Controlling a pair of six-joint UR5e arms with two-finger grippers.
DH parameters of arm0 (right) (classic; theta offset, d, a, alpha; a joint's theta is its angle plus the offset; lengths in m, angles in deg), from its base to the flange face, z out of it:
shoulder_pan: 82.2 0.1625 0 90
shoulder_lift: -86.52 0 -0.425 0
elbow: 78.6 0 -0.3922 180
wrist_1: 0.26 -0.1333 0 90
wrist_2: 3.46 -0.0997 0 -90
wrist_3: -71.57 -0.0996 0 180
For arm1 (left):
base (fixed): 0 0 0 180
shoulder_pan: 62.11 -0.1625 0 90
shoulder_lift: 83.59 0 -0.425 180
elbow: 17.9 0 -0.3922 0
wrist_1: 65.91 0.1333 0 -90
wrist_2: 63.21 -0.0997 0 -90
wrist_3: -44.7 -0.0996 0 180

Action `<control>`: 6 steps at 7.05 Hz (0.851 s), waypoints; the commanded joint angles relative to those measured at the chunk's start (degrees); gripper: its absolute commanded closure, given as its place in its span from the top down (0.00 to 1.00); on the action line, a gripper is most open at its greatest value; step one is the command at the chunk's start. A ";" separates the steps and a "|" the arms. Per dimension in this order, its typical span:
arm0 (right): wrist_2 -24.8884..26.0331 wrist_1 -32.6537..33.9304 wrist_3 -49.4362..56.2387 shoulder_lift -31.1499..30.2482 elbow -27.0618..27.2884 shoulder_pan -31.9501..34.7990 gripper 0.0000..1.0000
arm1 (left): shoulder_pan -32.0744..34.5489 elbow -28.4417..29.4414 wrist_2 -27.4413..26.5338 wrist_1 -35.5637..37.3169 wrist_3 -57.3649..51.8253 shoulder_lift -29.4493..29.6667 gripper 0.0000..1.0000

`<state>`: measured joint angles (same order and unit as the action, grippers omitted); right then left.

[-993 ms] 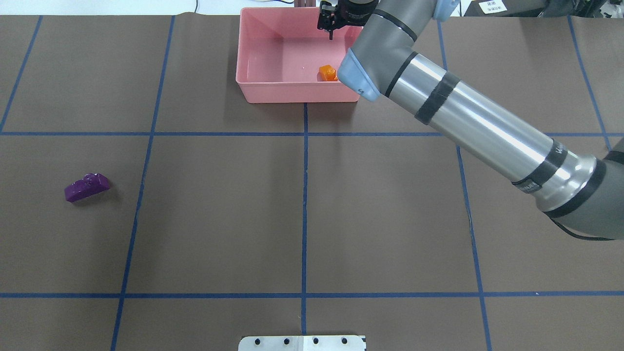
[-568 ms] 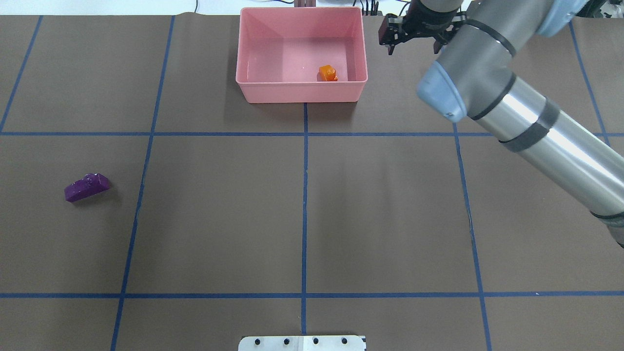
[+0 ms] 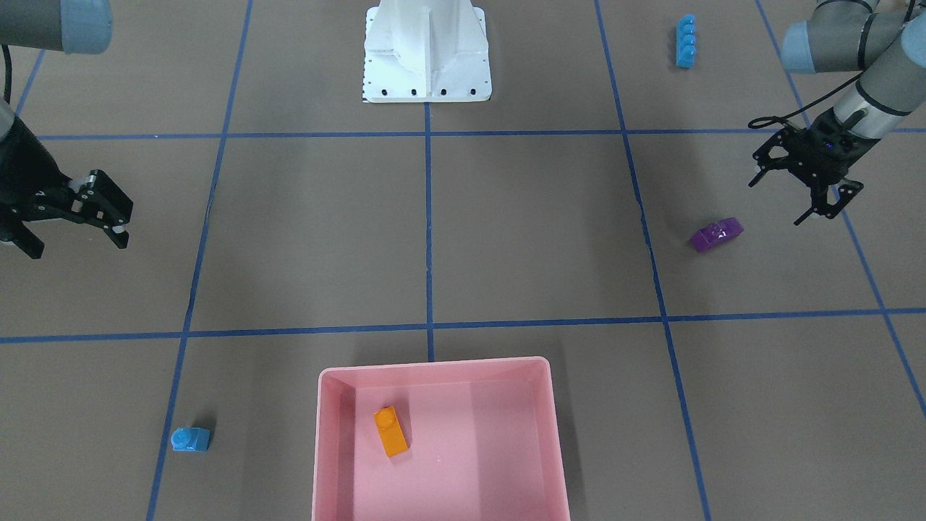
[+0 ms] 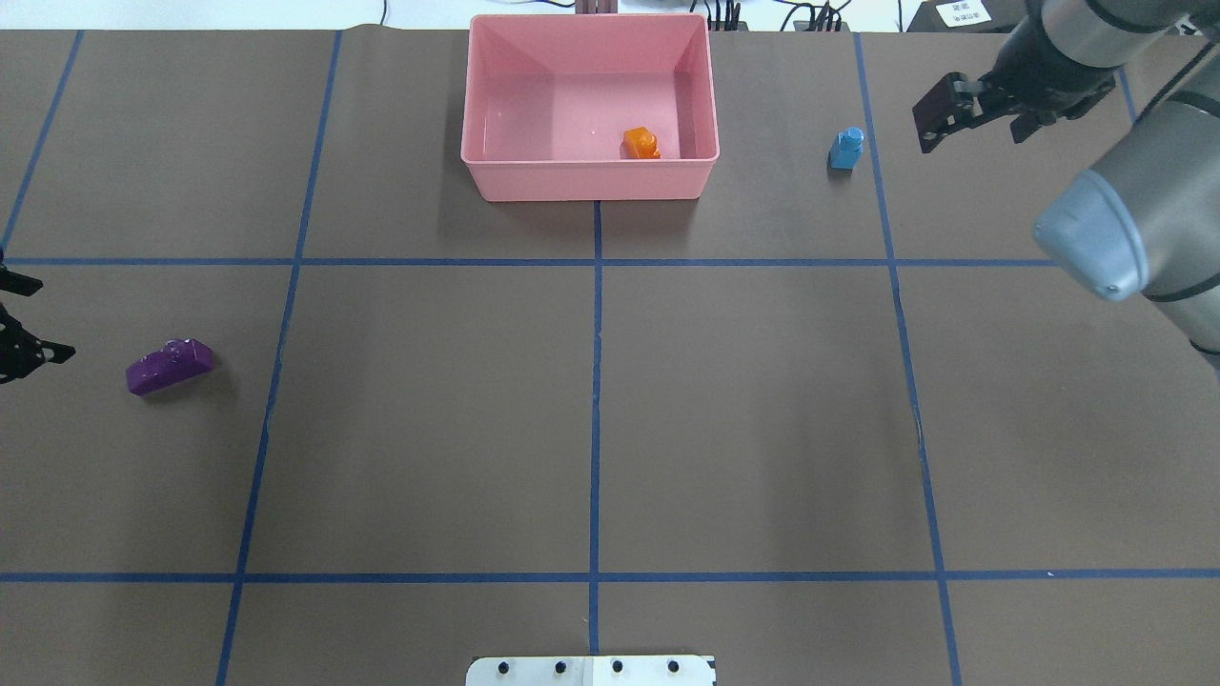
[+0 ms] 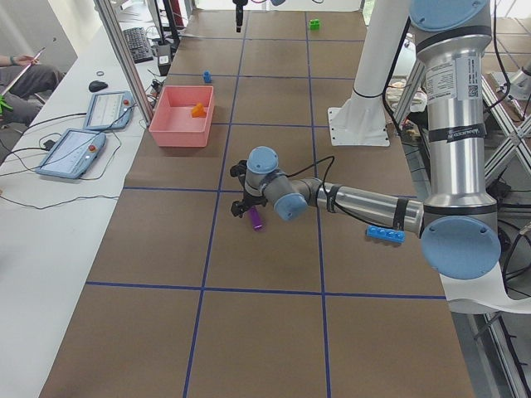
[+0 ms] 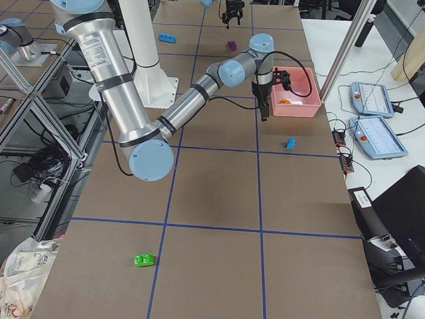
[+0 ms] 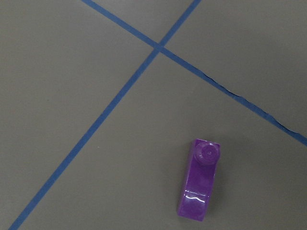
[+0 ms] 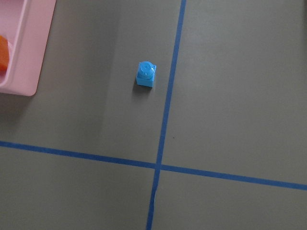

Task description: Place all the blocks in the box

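The pink box [image 4: 591, 188] stands at the table's far middle with the orange block [image 4: 640, 143] inside. The small blue block [image 4: 845, 149] stands on the table right of the box. My right gripper [image 4: 970, 138] hangs open and empty, right of that block; its wrist view shows the block [image 8: 146, 74]. The purple sloped block [image 4: 170, 366] lies at the left. My left gripper [image 4: 52, 319] is open and empty, just left of it, above the table. The long blue block [image 3: 685, 41] and the green block [image 6: 143, 260] lie near the robot's side.
The white robot base plate [image 3: 427, 87] sits at the near middle edge. Blue tape lines cross the brown table cover. Tablets [image 5: 70, 153] and cables lie beyond the table's far edge.
My right arm has swung from over the box to the right, uncovering the small blue block. My left gripper has come into view at the left edge beside the purple block.
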<state>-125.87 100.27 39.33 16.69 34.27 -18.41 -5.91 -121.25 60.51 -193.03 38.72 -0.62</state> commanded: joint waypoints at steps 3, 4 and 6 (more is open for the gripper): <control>-3.00 -0.16 5.43 -5.23 2.53 3.54 1.00 | -7.32 11.04 -4.54 -0.23 2.64 9.20 1.00; -3.00 -0.16 5.43 -5.05 2.53 3.54 1.00 | -7.67 12.20 -4.54 -0.14 2.55 9.48 0.99; -3.00 -0.16 5.43 -4.70 2.53 3.54 1.00 | -7.68 11.51 -4.02 -0.66 2.99 9.49 0.01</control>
<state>-128.86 100.12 44.75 11.78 36.80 -14.90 -13.55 -109.66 56.10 -193.38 41.49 8.73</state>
